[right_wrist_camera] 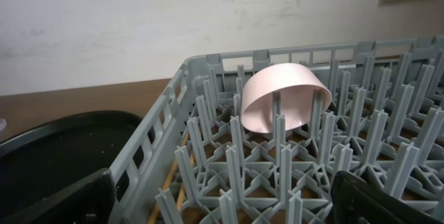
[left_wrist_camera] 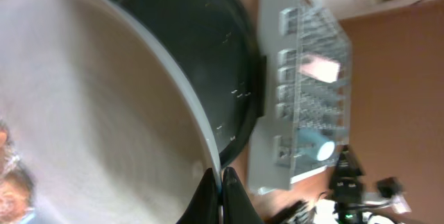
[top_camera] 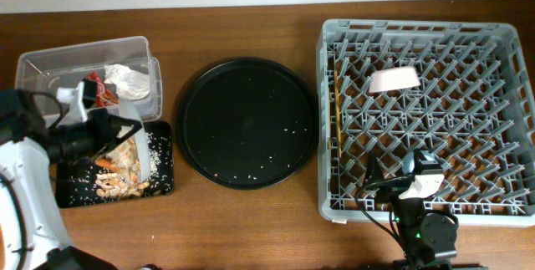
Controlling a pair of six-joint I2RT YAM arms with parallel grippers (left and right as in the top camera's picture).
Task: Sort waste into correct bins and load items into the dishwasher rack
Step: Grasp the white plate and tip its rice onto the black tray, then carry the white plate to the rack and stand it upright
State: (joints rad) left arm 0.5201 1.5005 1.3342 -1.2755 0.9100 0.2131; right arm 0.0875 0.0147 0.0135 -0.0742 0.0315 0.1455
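My left gripper [top_camera: 117, 132] is shut on the rim of the pale plate [top_camera: 142, 146] and holds it tilted on edge over the flat black tray [top_camera: 163, 178], which holds peanuts and rice [top_camera: 121, 182]. In the left wrist view the fingers [left_wrist_camera: 222, 186] pinch the plate [left_wrist_camera: 83, 99]. The clear tub [top_camera: 50, 65] holds the red wrapper [top_camera: 102, 93] and the white napkin [top_camera: 129, 82]. The grey dishwasher rack [top_camera: 322, 119] holds the white bowl [top_camera: 393, 79] on its side, chopsticks [top_camera: 337, 111] and a light-blue cup [left_wrist_camera: 322, 149]. My right gripper [right_wrist_camera: 225, 207] is open and empty over the rack's front left.
The large round black tray [top_camera: 247, 124] lies between the bins and the rack, with a few rice grains on it. The bowl [right_wrist_camera: 284, 99] stands between pegs ahead of my right gripper. The chopsticks [right_wrist_camera: 173, 182] lie along the rack's left wall.
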